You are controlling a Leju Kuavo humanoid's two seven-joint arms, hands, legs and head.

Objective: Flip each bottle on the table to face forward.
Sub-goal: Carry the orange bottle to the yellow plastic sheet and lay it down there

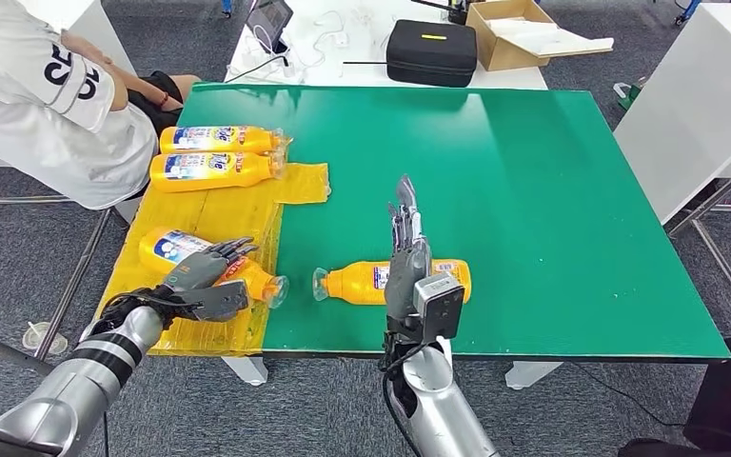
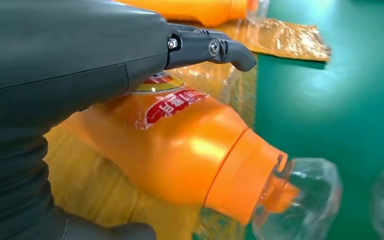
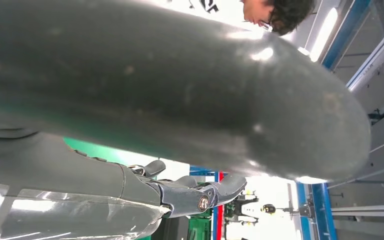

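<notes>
my counter [image 1: 552,190] has a green top. a yellow plastic sheet [image 1: 219,214] covers its left portion. two orange bottles [image 1: 221,140] [image 1: 214,169] lie side by side on the sheet's far end, a third [image 1: 167,248] on its near end. a fourth bottle [image 1: 362,282] lies directly on the green surface near the front edge.

Lab: green test table [image 1: 533,190], cables [image 1: 324,38]

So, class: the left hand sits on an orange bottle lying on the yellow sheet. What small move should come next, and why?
Probably close the left hand around the orange plastic bottle with the clear cap and roll it. The hand rests over the bottle's body, and the bottle lies on its side on the yellow plastic sheet, label partly turned away.
</notes>
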